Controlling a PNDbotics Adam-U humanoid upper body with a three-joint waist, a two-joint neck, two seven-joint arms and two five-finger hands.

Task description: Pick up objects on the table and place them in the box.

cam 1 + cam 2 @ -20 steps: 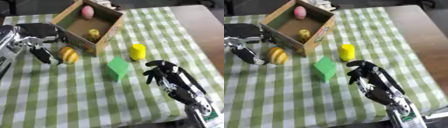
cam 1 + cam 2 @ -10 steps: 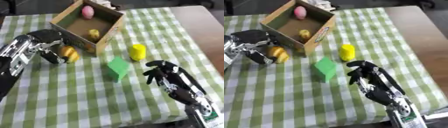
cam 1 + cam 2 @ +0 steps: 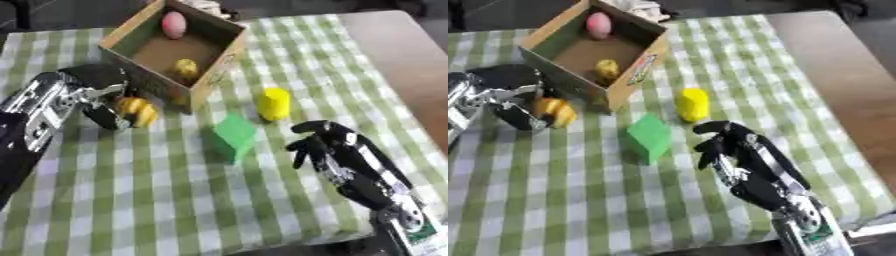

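Checked tablecloth (image 3: pixel 157 200), orange-yellow fruit (image 3: pixel 138 110) against left robot hand (image 3: pixel 94 92)

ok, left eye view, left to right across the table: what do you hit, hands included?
Left hand → orange-yellow object that its fingers curl around → green block → yellow object → right hand. The box, farther back, spans several of these, so it is left out.

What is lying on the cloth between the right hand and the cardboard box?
In the left eye view, the green block lies between the right hand and the box; the yellow cylinder stands nearby.
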